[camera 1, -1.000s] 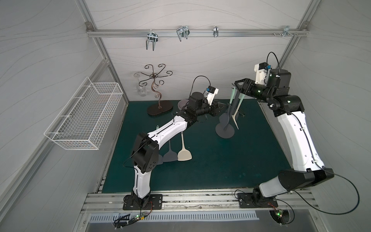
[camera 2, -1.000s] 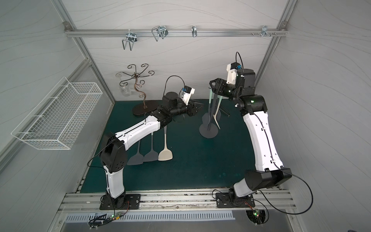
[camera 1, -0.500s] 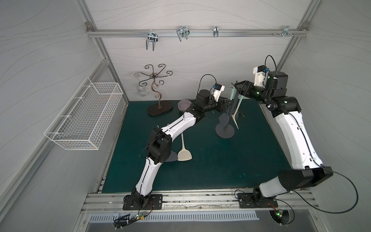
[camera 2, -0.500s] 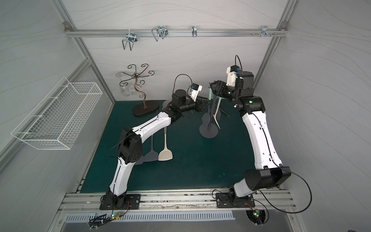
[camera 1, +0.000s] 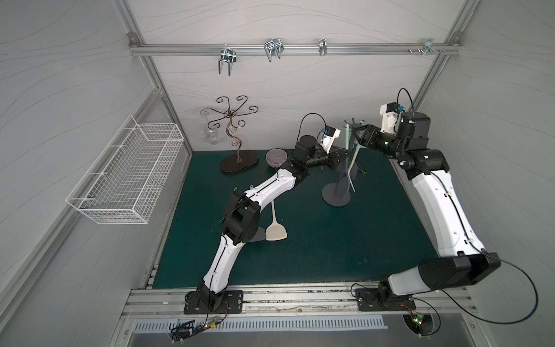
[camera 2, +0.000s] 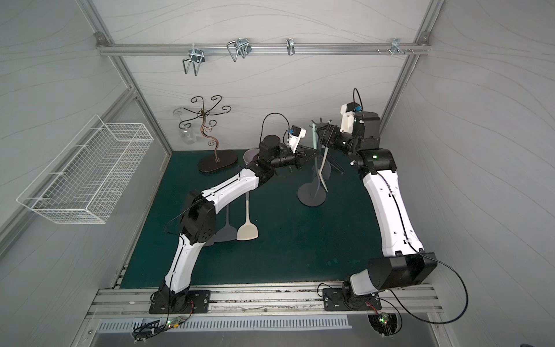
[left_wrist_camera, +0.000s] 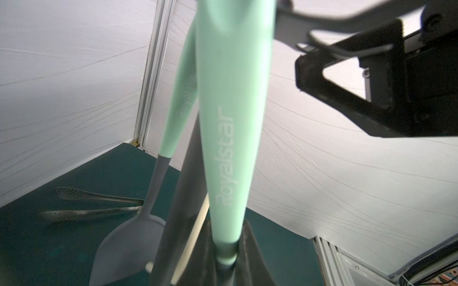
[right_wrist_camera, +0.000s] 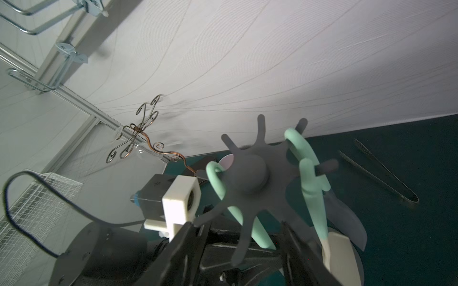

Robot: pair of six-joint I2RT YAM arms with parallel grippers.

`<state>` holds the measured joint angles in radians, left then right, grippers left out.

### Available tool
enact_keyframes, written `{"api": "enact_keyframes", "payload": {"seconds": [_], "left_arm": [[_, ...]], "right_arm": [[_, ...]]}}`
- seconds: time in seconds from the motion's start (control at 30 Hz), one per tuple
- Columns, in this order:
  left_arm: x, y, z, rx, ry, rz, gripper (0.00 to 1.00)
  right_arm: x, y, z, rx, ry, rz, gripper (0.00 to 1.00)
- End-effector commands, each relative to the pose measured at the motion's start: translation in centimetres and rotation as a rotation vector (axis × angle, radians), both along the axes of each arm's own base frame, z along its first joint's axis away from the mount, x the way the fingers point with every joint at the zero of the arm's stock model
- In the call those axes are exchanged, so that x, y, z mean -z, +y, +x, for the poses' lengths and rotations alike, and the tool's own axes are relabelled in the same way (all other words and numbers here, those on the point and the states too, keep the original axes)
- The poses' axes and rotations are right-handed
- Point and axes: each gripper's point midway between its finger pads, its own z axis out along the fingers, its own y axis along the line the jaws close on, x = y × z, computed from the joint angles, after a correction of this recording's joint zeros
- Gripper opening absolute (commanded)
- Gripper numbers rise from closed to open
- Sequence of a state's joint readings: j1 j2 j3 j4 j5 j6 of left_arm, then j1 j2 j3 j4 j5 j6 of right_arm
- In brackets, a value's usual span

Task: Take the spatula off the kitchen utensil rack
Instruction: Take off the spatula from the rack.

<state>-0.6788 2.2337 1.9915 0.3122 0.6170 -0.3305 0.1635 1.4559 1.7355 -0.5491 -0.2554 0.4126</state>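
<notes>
The kitchen utensil rack (camera 1: 336, 195) (camera 2: 311, 195) stands at the back of the green mat, a dark grey pole with a star crown (right_wrist_camera: 250, 173). Several mint-handled utensils hang from its hooks. My left gripper (left_wrist_camera: 226, 257) (camera 1: 344, 154) is shut on the mint handle of one spatula (left_wrist_camera: 230, 123) (camera 2: 314, 138), beside the pole and well below the crown. The spatula's loop (right_wrist_camera: 215, 178) still sits on a hook. My right gripper (right_wrist_camera: 238, 225) (camera 1: 359, 136) is open at the crown, one hook arm between its fingers (right_wrist_camera: 188, 237), touching nothing that I can see.
Metal tongs (right_wrist_camera: 379, 170) lie on the mat behind the rack. A brown scrolled-wire stand (camera 1: 237, 141) and a purple bowl (camera 1: 276, 156) stand at the back left. A cream spatula (camera 1: 275, 231) and a grey one (camera 2: 225, 231) lie under my left arm. A wire basket (camera 1: 129, 177) hangs on the left wall.
My left arm has stretched right to the rack and its gripper has closed on the mint handle. The right gripper has stayed open by the crown.
</notes>
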Motion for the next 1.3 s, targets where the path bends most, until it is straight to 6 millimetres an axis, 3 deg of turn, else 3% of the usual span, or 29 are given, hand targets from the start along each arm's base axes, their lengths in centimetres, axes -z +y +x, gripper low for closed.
{"api": "enact_keyframes", "payload": {"seconds": [0.0,0.17,0.4,0.53,0.57,0.73,1.0,1.27], "left_arm": [[-4.0,1.6,-0.7,-0.009,-0.076,-0.047,0.0],[-4.9,2.7,-1.4,-0.004,-0.104,-0.016,0.0],[-4.7,4.2,-1.9,-0.038,-0.146,0.037,0.0],[-5.5,5.3,-1.7,-0.061,-0.162,0.043,0.0],[-4.4,5.6,-1.5,-0.066,-0.141,0.062,0.0],[-4.6,7.2,-1.7,-0.117,-0.134,0.091,0.0],[-5.9,12.0,-3.1,-0.287,-0.124,0.14,0.0],[-8.1,17.9,-4.9,-0.508,-0.095,0.166,0.0]], "right_arm": [[-0.3,-1.1,-0.7,0.041,-0.01,-0.007,0.56],[0.5,-1.5,-0.6,0.055,0.008,-0.015,0.55],[0.8,-1.6,-0.5,0.061,0.017,-0.016,0.54],[0.3,-1.6,-0.7,0.055,0.005,-0.015,0.54],[0.0,-1.5,-0.9,0.049,0.0,-0.014,0.54],[-2.1,-1.2,-1.9,0.021,-0.038,-0.002,0.6],[-6.0,-0.7,-4.2,-0.025,-0.096,0.029,0.64],[-8.0,-0.8,-7.4,-0.047,-0.124,0.042,0.65]]}}
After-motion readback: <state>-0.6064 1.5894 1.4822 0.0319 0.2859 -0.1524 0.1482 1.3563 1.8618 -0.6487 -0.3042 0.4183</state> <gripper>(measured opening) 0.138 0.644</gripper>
